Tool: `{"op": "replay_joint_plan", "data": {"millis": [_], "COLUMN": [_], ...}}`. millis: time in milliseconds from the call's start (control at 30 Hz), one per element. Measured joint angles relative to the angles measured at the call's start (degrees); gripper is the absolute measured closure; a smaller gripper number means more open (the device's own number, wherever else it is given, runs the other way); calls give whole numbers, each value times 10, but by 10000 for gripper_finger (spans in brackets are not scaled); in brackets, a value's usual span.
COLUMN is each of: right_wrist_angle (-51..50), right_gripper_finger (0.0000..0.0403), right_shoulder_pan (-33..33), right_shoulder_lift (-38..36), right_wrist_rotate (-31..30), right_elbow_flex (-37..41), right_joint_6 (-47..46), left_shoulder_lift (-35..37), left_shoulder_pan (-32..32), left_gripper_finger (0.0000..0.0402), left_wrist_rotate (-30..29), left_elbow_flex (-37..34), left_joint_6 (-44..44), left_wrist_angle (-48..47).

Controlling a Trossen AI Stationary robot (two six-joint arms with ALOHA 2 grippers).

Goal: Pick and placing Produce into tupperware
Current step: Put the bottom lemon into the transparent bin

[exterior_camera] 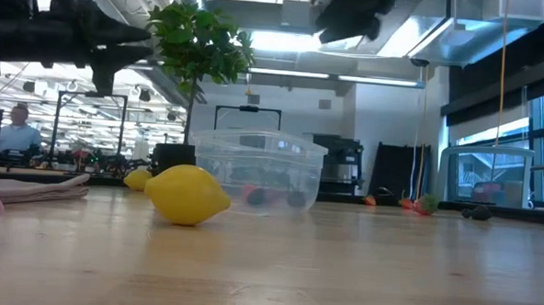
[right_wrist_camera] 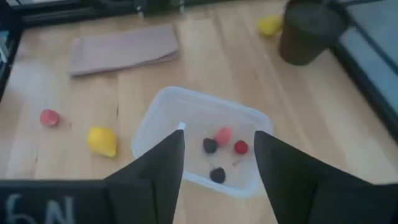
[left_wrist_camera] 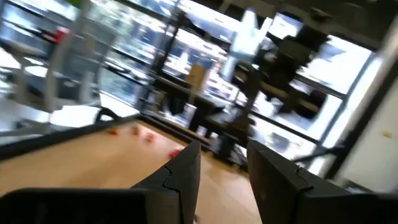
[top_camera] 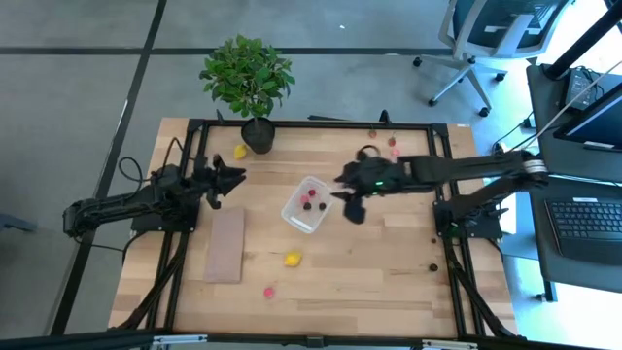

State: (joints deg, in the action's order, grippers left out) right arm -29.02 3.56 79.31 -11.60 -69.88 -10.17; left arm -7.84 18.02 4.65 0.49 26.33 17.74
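Inside clear tupperware (right_wrist_camera: 163,106) (open-topped) — 4 pieces.

A wooden table (top_camera: 379,272) carries the tupperware (top_camera: 307,203), scattered produce (top_camera: 293,259), a folded pinkish-tan cloth (top_camera: 225,245) and a potted plant (top_camera: 248,83)

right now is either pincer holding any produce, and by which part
No, nothing is held. The right pincer hangs open and empty above the tupperware, which already has four small pieces in it. The left pincer is open too, away from the produce.

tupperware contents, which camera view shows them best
Right wrist view: it looks down into the tupperware, showing four pieces clearly. The high view shows them tiny; the low view only blurs through the wall; the left wrist view misses it.
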Motion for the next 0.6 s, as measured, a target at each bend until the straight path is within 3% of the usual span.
{"op": "replay_joint_plan", "data": {"millis": [167, 400, 500, 600], "right_wrist_angle": [1, 21, 36, 65], "right_gripper_finger": [206, 205, 205, 205], "right_shoulder_pan": [1, -5, -15, -30], "right_shoulder_lift": [-97, -193, -213, -219], "right_wrist_rotate": [-33, -128, -146, -151], "right_elbow_flex": [76, 176, 198, 213], "right_joint_6": [-43, -98, -107, -103], "left_shoulder_lift": [0, 0, 0, 0], "left_shoulder_pan": [0, 0, -1, 0], "left_gripper_finger": [254, 146, 108, 89], "left_wrist_rotate": [15, 43, 8, -4], "left_elbow_flex": [0, 0, 0, 4], "left_joint_6": [7, 36, 31, -29], "left_wrist_angle": [-1, 4, 42, 78]}}
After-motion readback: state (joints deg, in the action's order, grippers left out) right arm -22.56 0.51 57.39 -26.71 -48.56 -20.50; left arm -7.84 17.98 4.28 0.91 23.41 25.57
